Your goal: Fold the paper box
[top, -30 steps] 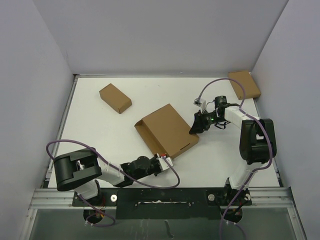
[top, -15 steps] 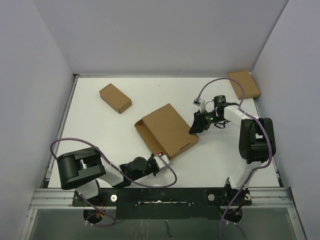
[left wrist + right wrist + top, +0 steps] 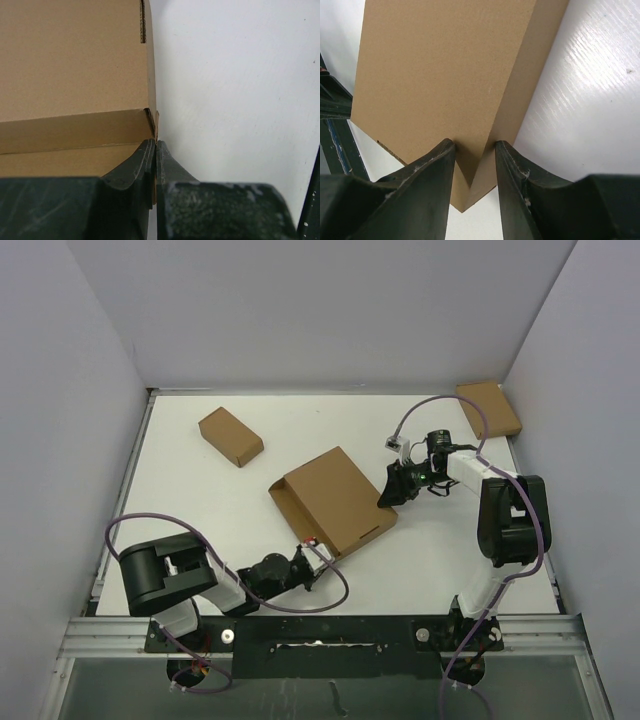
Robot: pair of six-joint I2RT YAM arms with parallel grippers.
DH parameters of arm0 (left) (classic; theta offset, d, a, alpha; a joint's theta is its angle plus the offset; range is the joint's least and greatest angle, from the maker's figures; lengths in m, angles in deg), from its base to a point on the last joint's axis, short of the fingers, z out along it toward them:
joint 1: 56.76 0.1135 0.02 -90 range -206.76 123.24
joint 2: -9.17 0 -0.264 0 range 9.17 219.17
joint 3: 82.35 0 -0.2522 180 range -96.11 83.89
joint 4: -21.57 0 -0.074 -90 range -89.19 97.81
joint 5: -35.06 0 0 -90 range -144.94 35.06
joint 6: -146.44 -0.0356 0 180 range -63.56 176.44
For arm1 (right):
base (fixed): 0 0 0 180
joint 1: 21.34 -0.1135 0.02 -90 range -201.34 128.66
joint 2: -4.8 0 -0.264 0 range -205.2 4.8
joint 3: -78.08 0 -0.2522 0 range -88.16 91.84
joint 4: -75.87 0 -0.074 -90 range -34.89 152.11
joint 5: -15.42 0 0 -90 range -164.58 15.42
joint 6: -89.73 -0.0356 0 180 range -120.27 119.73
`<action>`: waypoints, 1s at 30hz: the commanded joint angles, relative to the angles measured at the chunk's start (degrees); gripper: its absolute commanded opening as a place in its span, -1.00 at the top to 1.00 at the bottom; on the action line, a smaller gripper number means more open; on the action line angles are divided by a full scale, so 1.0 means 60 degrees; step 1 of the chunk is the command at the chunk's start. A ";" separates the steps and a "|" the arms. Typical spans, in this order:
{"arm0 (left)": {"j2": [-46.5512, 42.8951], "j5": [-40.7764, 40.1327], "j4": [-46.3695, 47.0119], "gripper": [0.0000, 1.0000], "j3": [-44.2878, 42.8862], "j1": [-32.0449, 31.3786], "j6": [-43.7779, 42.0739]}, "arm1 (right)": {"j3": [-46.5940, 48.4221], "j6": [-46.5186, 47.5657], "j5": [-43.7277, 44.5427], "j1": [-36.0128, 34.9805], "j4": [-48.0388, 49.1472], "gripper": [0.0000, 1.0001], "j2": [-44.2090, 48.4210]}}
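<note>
The left arm has barely moved. Its end effector (image 3: 156, 144) is closed, with the tips touching the near corner of the one paper box (image 3: 335, 498), which lies mid-desk (image 3: 200, 510). There are two smaller cardboard boxes: the left small box (image 3: 230, 436) and the right small box (image 3: 489, 408) at the far corner. The right end effector (image 3: 474, 145) pinches the paper box's right corner.

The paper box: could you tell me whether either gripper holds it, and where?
Both seem to: the right gripper clamps the paper box by its right corner; the left gripper pinches a wall edge at its near corner.
</note>
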 commanded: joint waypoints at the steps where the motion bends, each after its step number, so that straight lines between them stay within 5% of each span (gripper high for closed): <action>1: 0.0278 0.0013 0.0134 1.00 0.0122 0.0157 0.0512 | 0.0228 0.0259 0.0871 -0.0010 0.0300 0.27 -0.0269; 30: 0.1842 -0.0009 0.2995 1.00 0.0789 0.0415 0.1013 | 0.0286 0.0259 0.0975 -0.0052 0.0227 0.27 -0.0429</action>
